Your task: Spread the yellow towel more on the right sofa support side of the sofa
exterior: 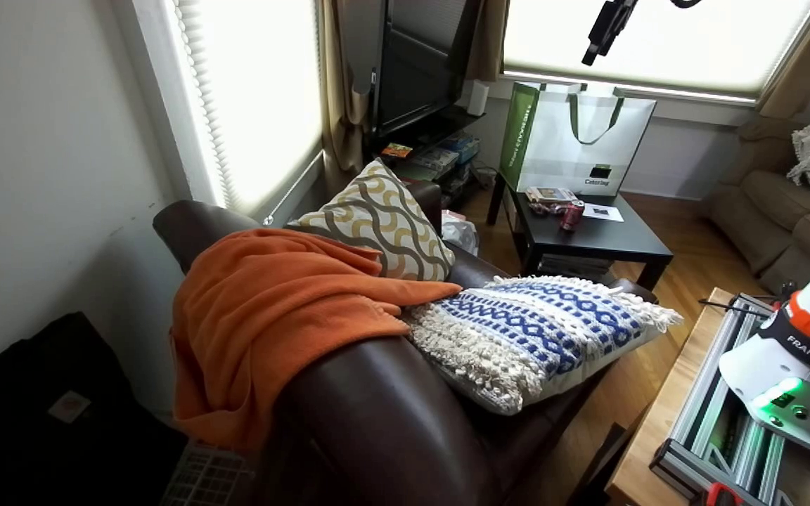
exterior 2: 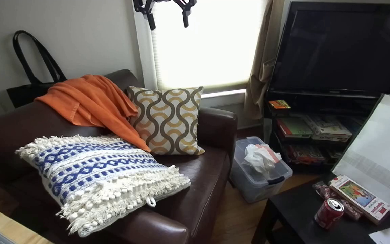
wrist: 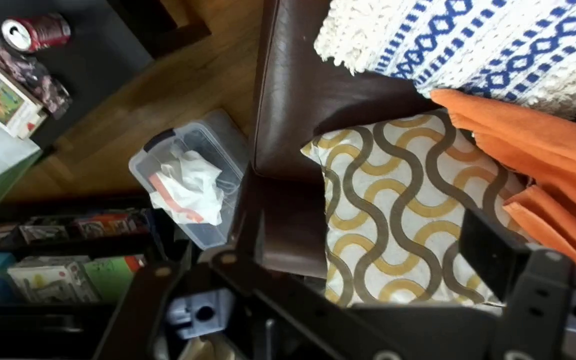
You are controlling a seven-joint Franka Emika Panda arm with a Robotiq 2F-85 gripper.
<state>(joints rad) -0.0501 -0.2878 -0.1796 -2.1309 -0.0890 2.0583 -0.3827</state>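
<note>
The orange towel is draped in folds over the broad rounded leather support (exterior: 384, 393) of the dark brown sofa. It also shows in an exterior view (exterior 2: 86, 98). One pointed corner reaches down between the two cushions. In the wrist view the towel (wrist: 558, 145) shows only in part at the right edge. My gripper (exterior 2: 169, 23) is open and empty, high above the sofa (exterior 2: 195, 176) and apart from the towel. In the wrist view its fingers (wrist: 368, 245) are wide apart, with the curve-patterned cushion far below between them.
A curve-patterned cushion (exterior 2: 168, 118) and a fringed blue-and-white cushion (exterior 2: 107, 173) lie on the sofa against the towel. A black table (exterior: 602, 239) holds a large bag (exterior: 581, 140) and a red can (exterior: 571, 215). A plastic bin (exterior 2: 259, 183) stands beside the sofa.
</note>
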